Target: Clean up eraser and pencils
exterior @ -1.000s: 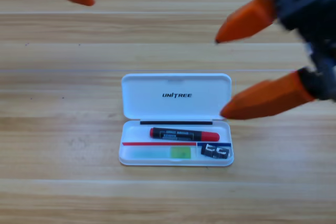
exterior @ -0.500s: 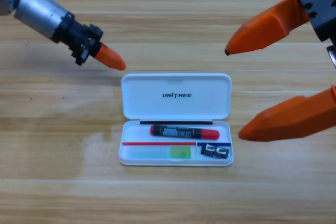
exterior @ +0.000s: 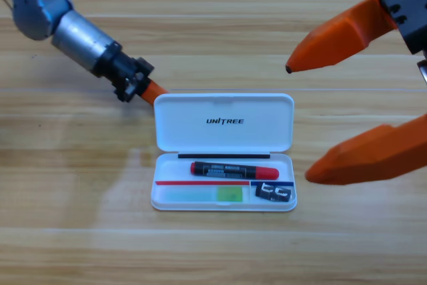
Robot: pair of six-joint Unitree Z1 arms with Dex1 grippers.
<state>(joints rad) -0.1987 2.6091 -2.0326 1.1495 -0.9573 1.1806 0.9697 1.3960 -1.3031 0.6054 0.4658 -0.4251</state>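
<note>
Centrally on the light wooden plank table (exterior: 80, 245) lies the white hinged plastic case (exterior: 224, 153), lid folded back flat toward the far edge, tray nearer the camera. Inside the tray: black printed marker with red cap and end along the upper part, lying left to right; flat bright green piece beside a pale translucent strip (exterior: 203, 194) along the lower part, parallel to the marker; small black rectangular eraser with white markings (exterior: 273, 193) in the lower right corner, just right of the green piece.

Left gripper (exterior: 156, 91) comes in from the upper left on its grey arm, orange tip at the lid's upper left corner, touching or nearly so; whether its jaws are parted cannot be told. Marker, green piece and eraser lie below and right of it, apart from it, beyond the lid.

Right gripper (exterior: 298, 123) is large at the right edge, jaws spread wide, holding nothing. Its lower jaw tip is high above the table, well away from the eraser.
</note>
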